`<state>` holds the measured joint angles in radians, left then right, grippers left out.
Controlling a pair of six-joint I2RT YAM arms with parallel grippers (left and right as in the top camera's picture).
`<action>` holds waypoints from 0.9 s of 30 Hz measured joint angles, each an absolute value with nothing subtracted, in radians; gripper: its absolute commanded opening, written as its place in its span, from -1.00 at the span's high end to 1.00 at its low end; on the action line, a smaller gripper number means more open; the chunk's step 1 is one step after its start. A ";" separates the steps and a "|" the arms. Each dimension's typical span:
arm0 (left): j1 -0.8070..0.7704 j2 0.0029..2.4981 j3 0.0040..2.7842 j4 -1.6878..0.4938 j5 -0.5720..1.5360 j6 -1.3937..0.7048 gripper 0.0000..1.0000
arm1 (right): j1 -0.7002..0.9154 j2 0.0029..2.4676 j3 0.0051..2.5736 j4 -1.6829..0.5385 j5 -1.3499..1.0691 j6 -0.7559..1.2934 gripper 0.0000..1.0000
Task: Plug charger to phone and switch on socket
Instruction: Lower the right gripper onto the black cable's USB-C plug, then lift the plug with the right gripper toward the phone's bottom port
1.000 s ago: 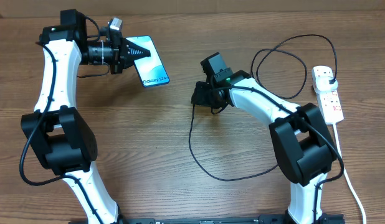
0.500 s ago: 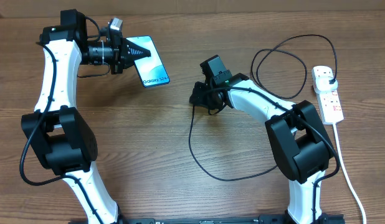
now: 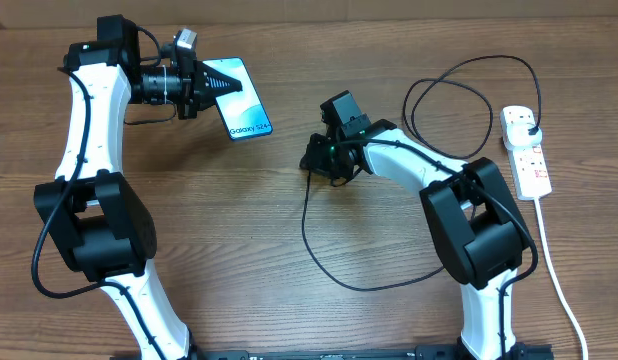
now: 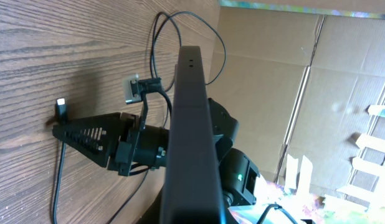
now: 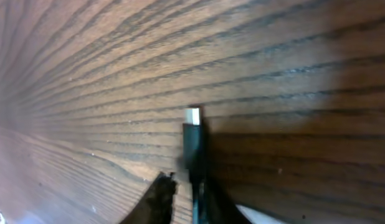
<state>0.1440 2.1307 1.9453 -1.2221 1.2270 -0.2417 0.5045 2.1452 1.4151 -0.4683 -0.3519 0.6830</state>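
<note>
The phone (image 3: 246, 101), blue-cyan screen up with "Galaxy S24" text, is held at its far-left end by my left gripper (image 3: 225, 88), which is shut on it. In the left wrist view the phone (image 4: 192, 124) shows edge-on as a dark bar. My right gripper (image 3: 313, 160) is closing on the charger connector, low over the table to the right of the phone. The connector's tip (image 5: 192, 116) sticks out past the fingers (image 5: 191, 186) and also shows in the left wrist view (image 4: 60, 107). The black cable (image 3: 307, 235) loops round to its plug (image 3: 530, 126) in the white socket (image 3: 529, 160).
The socket's white cord (image 3: 555, 270) runs down the right side toward the front edge. The black cable makes a wide loop in front of the right arm and another loop (image 3: 459, 90) at the back right. Cardboard boxes (image 4: 342, 81) stand beyond the table.
My right gripper has shifted a little to the left over the connector, toward the phone. The left arm and phone have not moved.
</note>
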 measured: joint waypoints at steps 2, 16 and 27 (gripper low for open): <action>0.144 2.131 1.945 -1.222 1.227 -0.242 0.91 | 0.505 2.154 1.419 -0.466 -0.361 0.691 0.93; 0.144 2.131 1.945 -1.256 1.242 -0.237 0.92 | 0.425 2.152 1.417 -0.489 -0.492 0.569 0.92; 0.097 2.131 1.945 -1.263 1.444 -0.047 0.91 | 0.380 1.762 1.412 -0.616 -0.741 0.423 0.92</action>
<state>0.0971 2.1307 1.9450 -1.2629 1.4437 -0.0467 0.3798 1.7618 1.4117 -0.6159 -0.7410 0.4229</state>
